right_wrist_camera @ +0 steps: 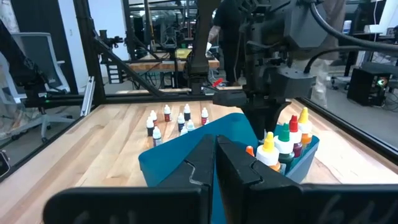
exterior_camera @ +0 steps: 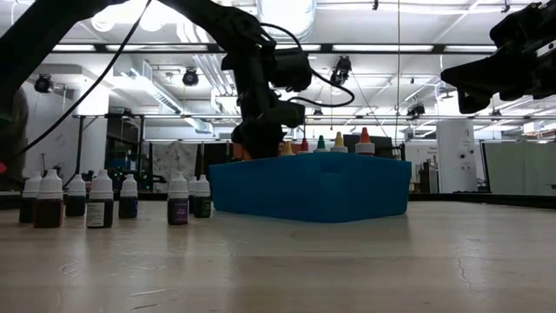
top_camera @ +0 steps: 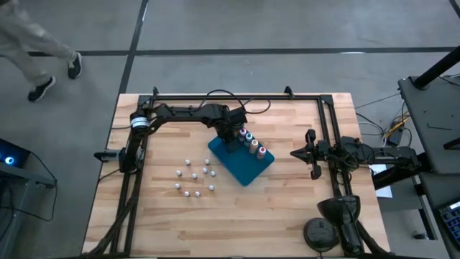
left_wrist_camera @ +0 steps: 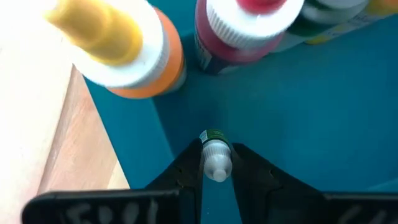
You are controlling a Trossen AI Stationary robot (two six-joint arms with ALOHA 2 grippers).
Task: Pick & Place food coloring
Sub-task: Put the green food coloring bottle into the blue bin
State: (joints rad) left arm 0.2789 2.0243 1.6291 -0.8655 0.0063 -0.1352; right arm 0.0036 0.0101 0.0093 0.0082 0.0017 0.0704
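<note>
A small white-capped bottle [left_wrist_camera: 215,157] sits clamped between the fingers of the left pincer [left_wrist_camera: 216,163], held just above the floor of the blue tray [top_camera: 244,169] (cap toward the wrist). Beside it in the tray stand the larger coloured-top bottles [top_camera: 253,143], in a row along one wall. The remaining white-topped bottles [top_camera: 194,176] stand on the counter [top_camera: 287,216] near the tray. The right pincer [top_camera: 296,152] hovers well off the tray, fingers pressed together, empty.
</note>
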